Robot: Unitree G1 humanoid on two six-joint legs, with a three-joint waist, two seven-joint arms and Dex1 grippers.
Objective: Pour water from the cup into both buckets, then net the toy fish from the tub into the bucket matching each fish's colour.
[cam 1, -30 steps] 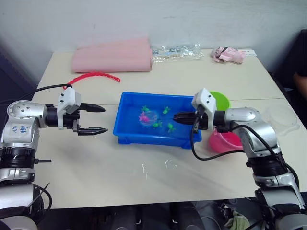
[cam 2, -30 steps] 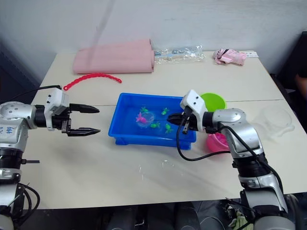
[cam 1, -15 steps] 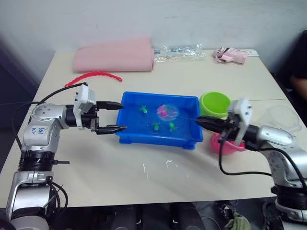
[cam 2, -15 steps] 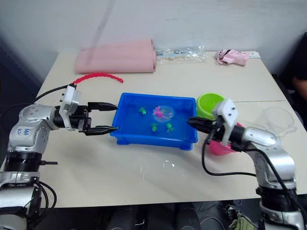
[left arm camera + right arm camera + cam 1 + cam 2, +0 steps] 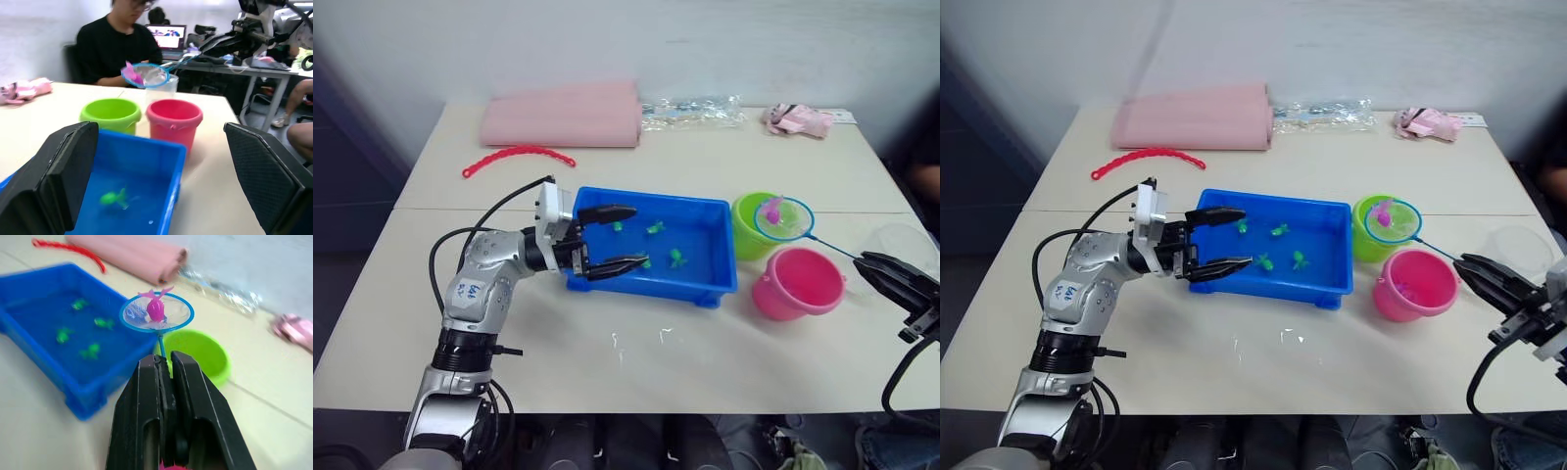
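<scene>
Net (image 5: 784, 217) with pink fish (image 5: 155, 309) over green bucket (image 5: 752, 224).
Right claw (image 5: 165, 373) clenched on handle; left claw (image 5: 625, 236) released at tub (image 5: 710, 285), 9 o'clock side.

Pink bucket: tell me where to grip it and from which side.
Pinch the pink bucket at its rim, coming down from above on its right side. It stands upright and open-topped; the tub and green bucket crowd its left and far sides. This is a judgement from its pose.
</scene>
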